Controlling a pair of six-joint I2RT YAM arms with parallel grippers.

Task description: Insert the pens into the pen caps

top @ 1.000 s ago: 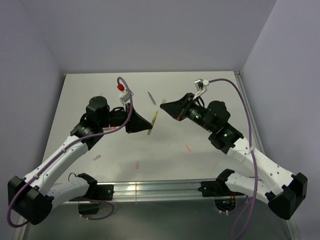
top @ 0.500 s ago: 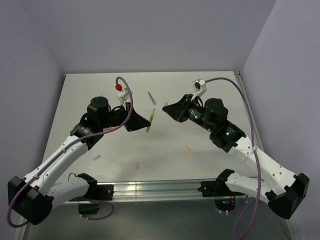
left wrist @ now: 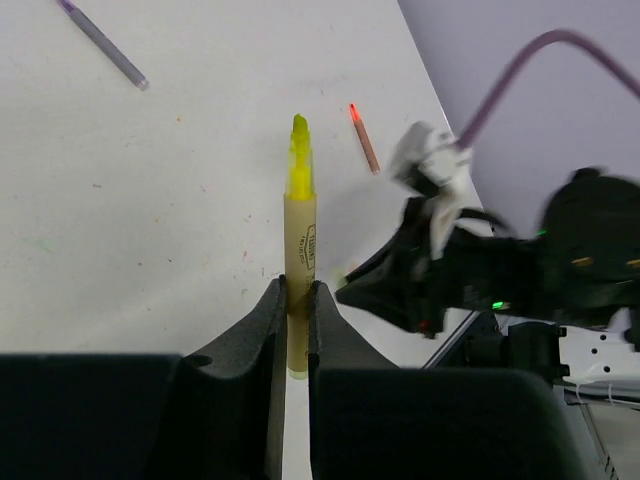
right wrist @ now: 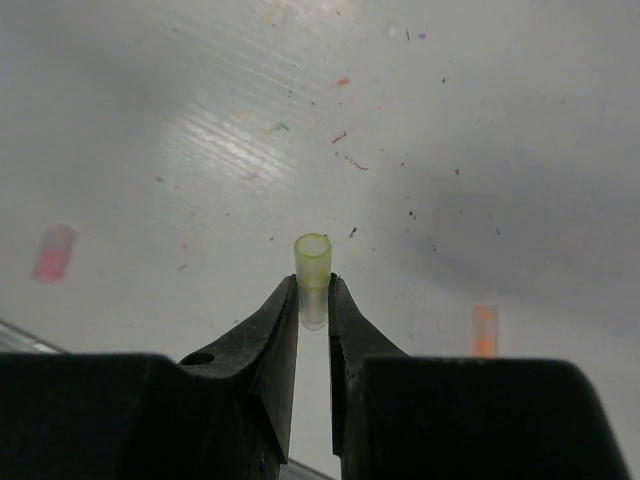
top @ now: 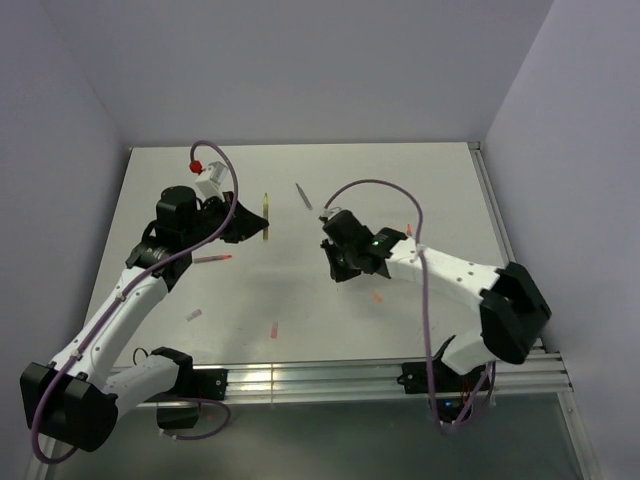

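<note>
Gripping the yellow pen (left wrist: 300, 230) low on its barrel, the left fingers (left wrist: 262, 335) are pinched narrow around it. The tail end sits between them and the bright tip stands well out past the fingertips. That pen looks light and stiff, with a smooth plastic body that could slide or swivel in a pinch this thin. Taking it near the back end leaves the whole front free to go into a cap, though the long overhang may let the tip wander.

Over on the other side, the right fingers (right wrist: 275, 340) are almost closed on the yellow cap (right wrist: 313, 262). They clamp its lower end, and its open mouth pokes up just above the fingertips. It's a tiny hollow tube, feather-light and probably thin-walled. Squeeze too hard and it could pop out, so a hold at the closed end, clear of the mouth, looks right.

Below the right fingers the counter (right wrist: 200, 100) carries a pink cap (right wrist: 53, 252) off to the left and an orange cap (right wrist: 484, 330) off to the right. Ahead of the left fingers a purple pen (left wrist: 100, 42) lies far left and an orange-red pen (left wrist: 364, 138) just right. Pen tip and cap mouth are apart, not yet lined up.
</note>
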